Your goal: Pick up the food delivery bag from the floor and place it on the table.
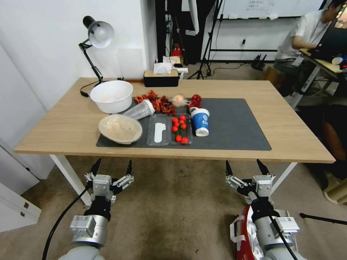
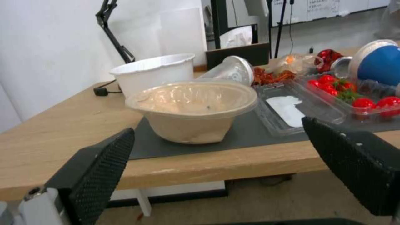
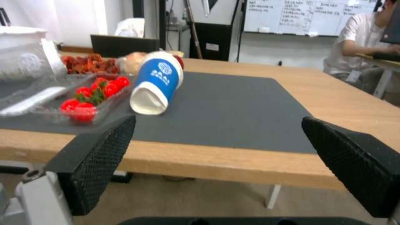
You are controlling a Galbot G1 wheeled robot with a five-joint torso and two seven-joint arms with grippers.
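Bag point(image 1: 244, 231) sits on the floor point(image 1: 173, 216) under the right arm, nothing lifted yet. Right gripper point(image 1: 246, 169) and left gripper point(image 1: 112, 168) hover just short of the worktop point(image 1: 296, 133) edge, fingers released, both empty. Judgement: lower the right, catch a white strap point(image 1: 235, 227), lift clear of the edge. Land on the bare mat point(image 1: 235, 126) right of the blue cup point(image 1: 200, 122).
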